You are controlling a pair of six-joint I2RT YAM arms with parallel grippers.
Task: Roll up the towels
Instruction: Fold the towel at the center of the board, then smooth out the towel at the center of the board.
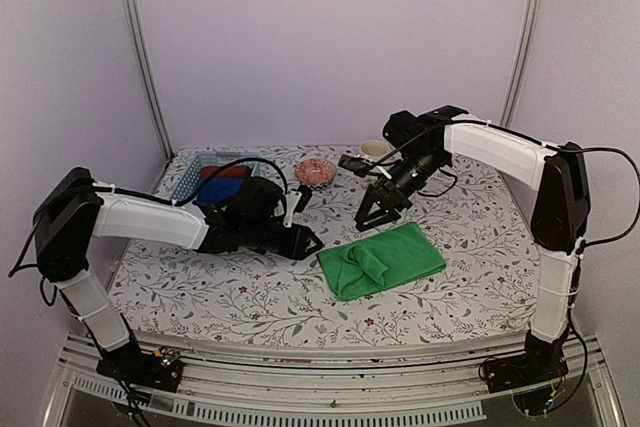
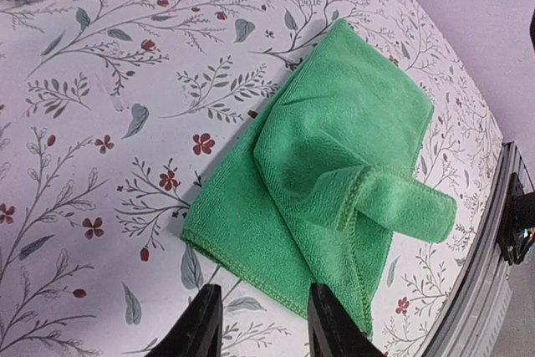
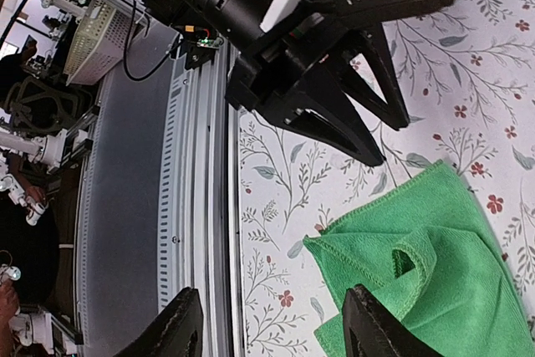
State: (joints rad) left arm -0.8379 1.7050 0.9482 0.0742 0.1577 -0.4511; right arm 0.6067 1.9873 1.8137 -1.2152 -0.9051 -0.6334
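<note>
The towel point(image 1: 380, 259) lies on the desk point(image 1: 200, 287), front of middle. The left claw point(image 1: 314, 244) is just left of it, the right claw point(image 1: 368, 222) just behind. Farther back, a basket point(image 1: 190, 179) stands left of a bowl point(image 1: 315, 171), with a cup point(image 1: 375, 150) to the bowl's right.

We get soft, even light in the overhead view, with a lilac cast on the walls point(image 1: 320, 37) and only faint shadows on the floral tablecloth point(image 1: 250, 292). The green towel point(image 1: 381, 259) looks saturated but not blown out. Our left wrist view is sharp enough to show its weave, and it bows toward the edges. Our right wrist view darkens beyond the table rail point(image 3: 196, 206), where the background goes soft.
</note>
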